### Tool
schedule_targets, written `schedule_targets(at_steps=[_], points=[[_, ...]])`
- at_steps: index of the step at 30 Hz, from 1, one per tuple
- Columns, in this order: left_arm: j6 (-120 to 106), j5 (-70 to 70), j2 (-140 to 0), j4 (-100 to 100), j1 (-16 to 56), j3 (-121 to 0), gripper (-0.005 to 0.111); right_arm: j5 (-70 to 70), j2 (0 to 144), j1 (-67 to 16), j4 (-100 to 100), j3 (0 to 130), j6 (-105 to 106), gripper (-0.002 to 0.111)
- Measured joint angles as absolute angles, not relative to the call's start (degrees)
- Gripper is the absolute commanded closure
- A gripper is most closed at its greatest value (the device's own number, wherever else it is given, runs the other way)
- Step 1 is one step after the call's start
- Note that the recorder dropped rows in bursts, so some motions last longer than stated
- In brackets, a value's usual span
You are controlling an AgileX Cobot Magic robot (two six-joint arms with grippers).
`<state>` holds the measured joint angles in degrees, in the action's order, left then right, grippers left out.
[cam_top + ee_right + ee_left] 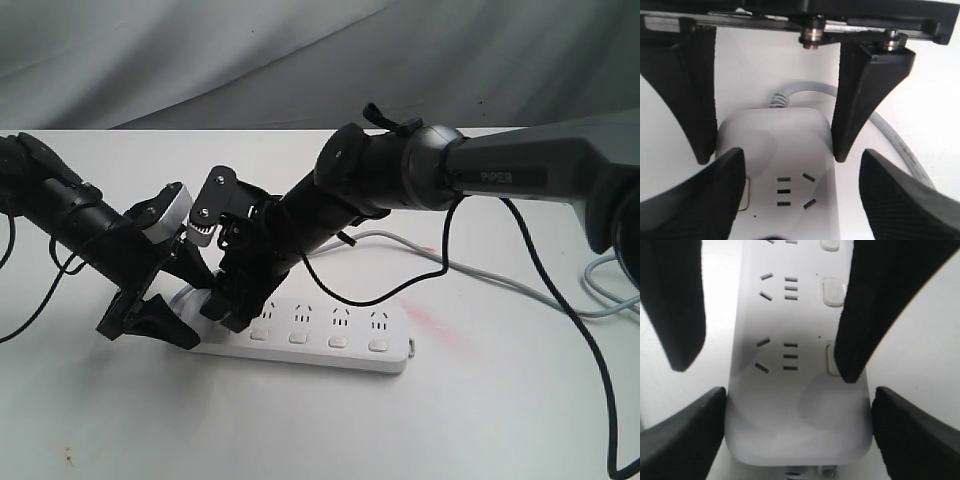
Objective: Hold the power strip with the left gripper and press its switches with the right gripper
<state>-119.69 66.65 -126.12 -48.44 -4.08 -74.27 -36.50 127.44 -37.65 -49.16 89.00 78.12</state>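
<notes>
Both arms slope down onto the cord end of the power strip (335, 345), which lies flat on the table (300, 430). The left gripper (799, 390) clasps that end. Only its wrist view shows a fingertip (850, 360) of the spread right gripper (801, 155) on the end switch (830, 357).

This is a robotics lab test bench. 2 black jointed robot arms reach over a plain white worktop (300, 430): the left arm (80, 215) ends in the left pincer (168, 305), and the right arm (490, 170), lettered PIPER, ends in the right pincer (238, 310). A creased grey cloth backdrop (200, 60) hangs behind both pincers, and loose cables (590, 352) trail across the worktop beyond the right pincer.
</notes>
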Motion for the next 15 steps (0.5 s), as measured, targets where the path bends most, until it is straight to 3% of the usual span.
schedule_targets(at_steps=[3, 10, 15], points=[[-119.69, 66.65, -126.12, -48.44, -4.08, -74.27, 0.083, -36.50, 127.44, -37.65, -49.16, 89.00, 77.84, 0.047], [-119.69, 66.65, -126.12, -48.44, -4.08, -74.27, 0.083, -36.50, 127.44, -37.65, -46.58, 89.00, 75.43, 0.032], [-119.69, 66.65, -126.12, -48.44, -4.08, -74.27, 0.083, -36.50, 127.44, -37.65, -44.82, 89.00, 75.09, 0.031]])
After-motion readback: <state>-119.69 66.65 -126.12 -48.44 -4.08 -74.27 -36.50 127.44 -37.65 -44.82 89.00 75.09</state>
